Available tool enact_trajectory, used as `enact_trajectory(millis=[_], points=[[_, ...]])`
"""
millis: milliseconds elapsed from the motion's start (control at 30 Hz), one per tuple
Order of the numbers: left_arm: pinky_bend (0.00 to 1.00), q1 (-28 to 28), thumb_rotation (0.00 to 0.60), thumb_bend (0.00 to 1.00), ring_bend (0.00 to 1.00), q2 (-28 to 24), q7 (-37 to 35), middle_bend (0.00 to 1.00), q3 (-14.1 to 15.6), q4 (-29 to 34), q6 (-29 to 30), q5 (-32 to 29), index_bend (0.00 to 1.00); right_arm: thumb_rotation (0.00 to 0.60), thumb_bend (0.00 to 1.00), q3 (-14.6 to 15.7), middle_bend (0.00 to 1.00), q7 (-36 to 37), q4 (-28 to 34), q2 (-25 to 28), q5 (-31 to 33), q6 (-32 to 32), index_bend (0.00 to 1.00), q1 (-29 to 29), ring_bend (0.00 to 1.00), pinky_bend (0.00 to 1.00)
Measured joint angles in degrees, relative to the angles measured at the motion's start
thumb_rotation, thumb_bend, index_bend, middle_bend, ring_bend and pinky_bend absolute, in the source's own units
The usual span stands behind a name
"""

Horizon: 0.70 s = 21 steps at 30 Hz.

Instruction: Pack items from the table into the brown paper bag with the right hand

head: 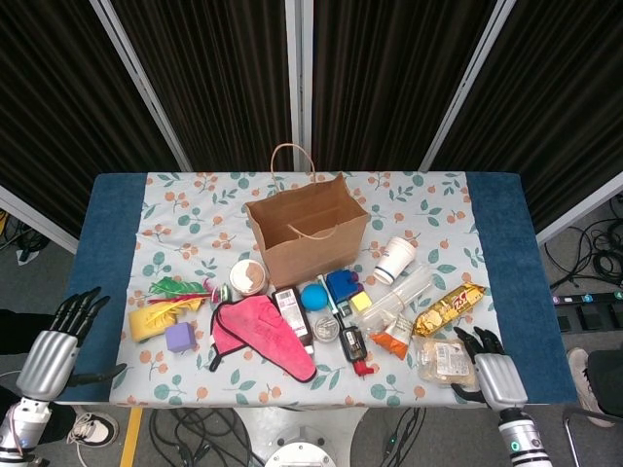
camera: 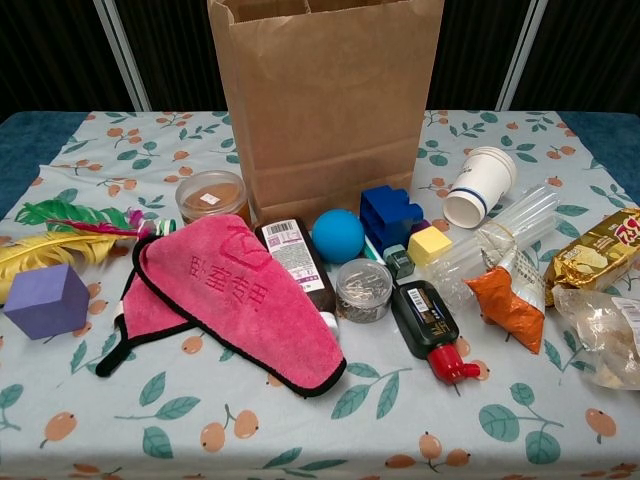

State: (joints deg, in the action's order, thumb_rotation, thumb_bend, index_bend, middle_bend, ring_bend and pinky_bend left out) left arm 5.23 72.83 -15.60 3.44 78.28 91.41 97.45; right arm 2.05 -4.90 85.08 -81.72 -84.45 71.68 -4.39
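At mid-table the bag (head: 308,236) stands upright and open-mouthed; its inside shows nothing I can make out. Before it lie a cup (camera: 481,184) on its side, a ball (camera: 338,235), a tin (camera: 364,289) of clips and a pink cloth (camera: 240,295) with characters large enough to read. Right hand (head: 490,372) hovers at the table's near right corner, fingers spread and empty, just beside a clear pouch (head: 446,359). Left hand (head: 54,345) hangs off the left edge, fingers apart, empty.
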Motion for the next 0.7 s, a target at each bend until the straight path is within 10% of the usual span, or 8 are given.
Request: enact_trajectory(millis=[700], points=[[0.07,-0.17,0.44,0.0,0.03,-0.22,0.12,0.07,-0.04,0.99,0.85,0.3,0.06,0.6,0.22,0.26,0.39,-2.15,3.69,1.39,-1.9,5.42,0.47,0.54,0.24,0.17]])
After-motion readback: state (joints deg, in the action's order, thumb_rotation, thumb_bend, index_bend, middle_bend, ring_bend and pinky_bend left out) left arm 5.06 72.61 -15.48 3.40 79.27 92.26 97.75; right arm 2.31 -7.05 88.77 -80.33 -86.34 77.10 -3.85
